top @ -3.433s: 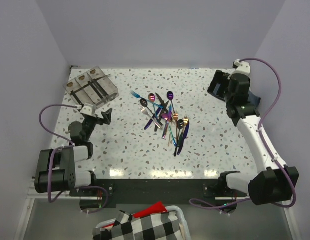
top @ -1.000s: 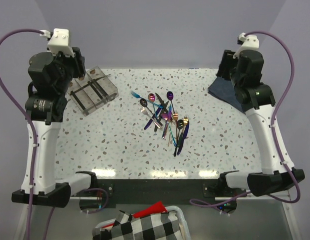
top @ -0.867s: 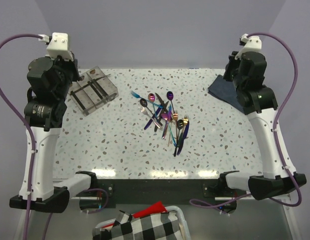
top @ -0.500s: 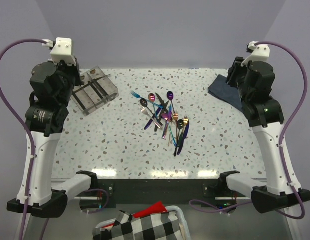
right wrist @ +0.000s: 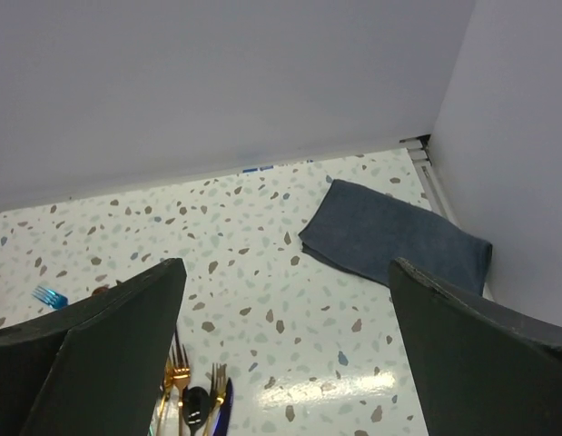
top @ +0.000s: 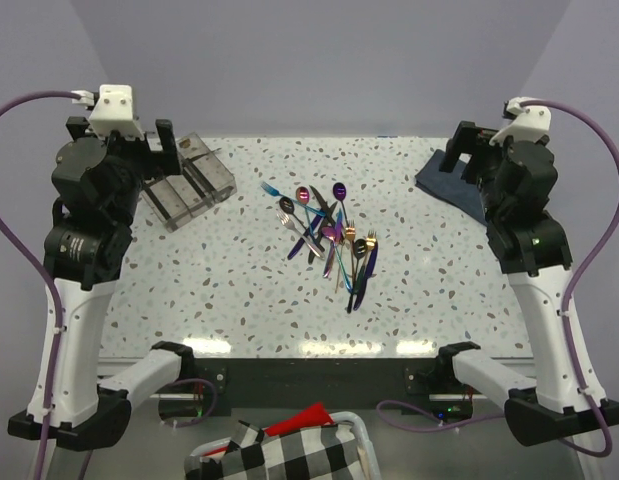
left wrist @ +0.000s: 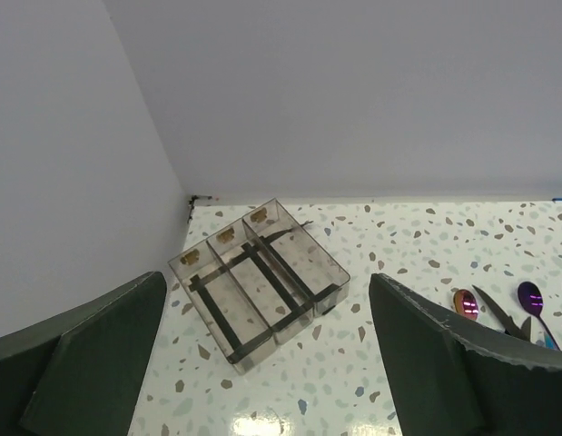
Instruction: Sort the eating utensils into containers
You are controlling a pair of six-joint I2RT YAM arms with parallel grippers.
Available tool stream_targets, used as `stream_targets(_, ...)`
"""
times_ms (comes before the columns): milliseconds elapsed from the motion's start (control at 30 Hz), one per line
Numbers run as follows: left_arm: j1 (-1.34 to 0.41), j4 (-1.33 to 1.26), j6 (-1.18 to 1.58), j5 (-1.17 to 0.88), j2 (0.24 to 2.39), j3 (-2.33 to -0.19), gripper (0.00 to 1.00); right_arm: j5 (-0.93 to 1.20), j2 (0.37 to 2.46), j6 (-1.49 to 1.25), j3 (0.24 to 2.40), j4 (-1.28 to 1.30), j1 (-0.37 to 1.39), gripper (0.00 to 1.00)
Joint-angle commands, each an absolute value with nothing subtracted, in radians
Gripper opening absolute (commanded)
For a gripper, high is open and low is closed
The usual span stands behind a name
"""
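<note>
Eating utensils (top: 329,235) lie in one loose heap at the centre of the top view, spoons and forks crossing one another: purple, blue, black and gold pieces overlapping on the speckled table (top: 239,290). None is held. The containers (top: 189,180), a clear box of three narrow compartments with dark dividers, stand at the upper left of that view, well apart from the heap. A thin dark item seems to rest in the compartment nearest the heap, but it is too small to identify.

Left gripper (left wrist: 267,286) hangs high above the containers, jaws spread wide and empty. Right gripper (right wrist: 285,268) hangs high at the upper right, jaws likewise wide apart and empty, with the folded blue-grey cloth (right wrist: 394,241) below it.

Judged step: the start of a pick, with nearly all of the sorting left to do. The next move calls for one arm to descend to the heap, single out a utensil at its edge that is not pinned under others, and align the jaws across its slim handle.
</note>
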State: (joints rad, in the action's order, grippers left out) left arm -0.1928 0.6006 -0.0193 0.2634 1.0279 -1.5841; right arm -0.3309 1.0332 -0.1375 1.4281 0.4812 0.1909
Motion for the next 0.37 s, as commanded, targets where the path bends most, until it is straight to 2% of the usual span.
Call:
stream_targets(0, -0.198, 0.578, -0.008, 0.360, 1.003, -1.552, 1.00, -0.353, 1.025, -0.138, 1.417, 0.433, 0.193, 0.99)
stream_targets(333, -0.198, 0.578, 0.035, 0.368, 0.994, -1.577, 1.00, -0.325, 0.989, -0.107, 1.397, 0.396, 0.193, 0.99)
